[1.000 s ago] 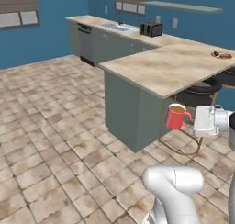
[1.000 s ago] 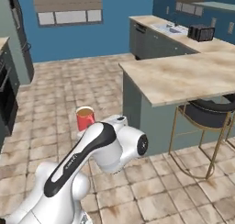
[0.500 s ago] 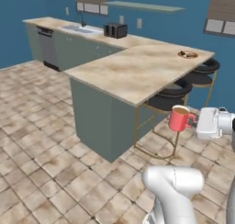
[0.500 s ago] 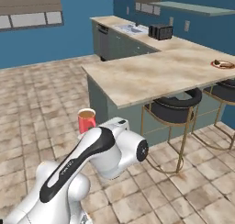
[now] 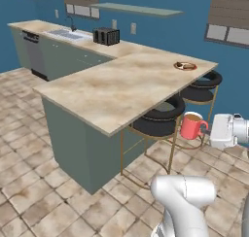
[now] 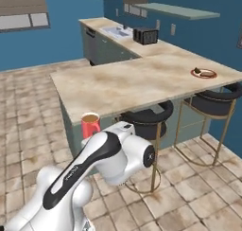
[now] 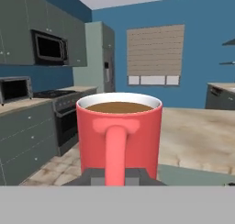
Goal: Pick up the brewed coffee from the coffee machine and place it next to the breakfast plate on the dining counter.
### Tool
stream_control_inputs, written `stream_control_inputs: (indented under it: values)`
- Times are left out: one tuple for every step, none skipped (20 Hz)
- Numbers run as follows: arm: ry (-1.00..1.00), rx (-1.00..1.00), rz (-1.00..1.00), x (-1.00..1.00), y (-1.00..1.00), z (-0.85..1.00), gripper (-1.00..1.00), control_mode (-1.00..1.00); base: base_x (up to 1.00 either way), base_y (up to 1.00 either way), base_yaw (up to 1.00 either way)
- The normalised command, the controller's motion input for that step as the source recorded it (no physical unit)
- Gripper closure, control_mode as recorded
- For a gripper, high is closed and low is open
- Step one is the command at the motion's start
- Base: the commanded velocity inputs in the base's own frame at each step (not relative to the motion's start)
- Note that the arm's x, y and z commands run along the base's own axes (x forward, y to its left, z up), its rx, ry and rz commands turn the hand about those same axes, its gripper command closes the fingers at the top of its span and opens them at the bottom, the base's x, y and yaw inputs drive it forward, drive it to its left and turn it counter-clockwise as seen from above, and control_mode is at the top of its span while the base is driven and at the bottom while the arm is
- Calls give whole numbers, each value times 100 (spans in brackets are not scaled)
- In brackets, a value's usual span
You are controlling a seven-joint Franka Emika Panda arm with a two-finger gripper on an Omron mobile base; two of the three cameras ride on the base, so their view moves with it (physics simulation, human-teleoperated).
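1. Out past the near end of the dining tabletop (image 5: 121, 85), in the air over the tiled floor (image 5: 44, 182), the red mug of coffee (image 5: 191, 126) hangs higher than the tabletop, well short of the nearest black stool (image 5: 158, 118). It touches neither the stool nor the tabletop.
2. The mug stands upright, long axis vertical, open rim up, with brown liquid level just under the rim. In the hand view its handle (image 7: 115, 154) points straight back at the camera; in the left base view the handle faces the white hand on the right.
3. The gripper (image 7: 114, 176) is clamped on the mug's handle, with dark finger tips peeking out on either side of it at the bottom of the hand view. The jaws look nearly closed around that narrow loop.
4. The mug is a smooth, glossy red cylinder with a pale inner rim.
5. The tabletop is a long beige slab with marble-like veining on a flat grey-green base. The stools have round, padded black seats on thin gold legs.
6. The breakfast plate (image 5: 185, 66) is small, round and red-rimmed with brown bits on it. It sits at the far end of the tabletop near the edge above the second stool (image 6: 215, 102), well apart from the mug.
7. A black toaster (image 5: 106, 36) sits on the back counter, next to a sink (image 5: 66, 34).
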Motion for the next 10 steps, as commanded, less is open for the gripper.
stream_control_inputs:
  values:
    - [0,0,0,0,0,0,100,100,100,-100,6]
    - [0,0,0,0,0,0,100,100,100,-100,6]
    - [0,0,0,0,0,0,100,100,100,-100,4]
    - [0,0,0,0,0,0,100,100,100,-100,3]
    - [0,0,0,0,0,0,100,100,100,-100,3]
    - [0,0,0,0,0,0,100,100,100,-100,4]
    - [0,0,0,0,0,0,100,100,100,-100,5]
    - [0,0,0,0,0,0,100,100,100,-100,6]
    - [0,0,0,0,0,0,100,100,100,-100,7]
    - [0,0,0,0,0,0,100,100,100,-100,6]
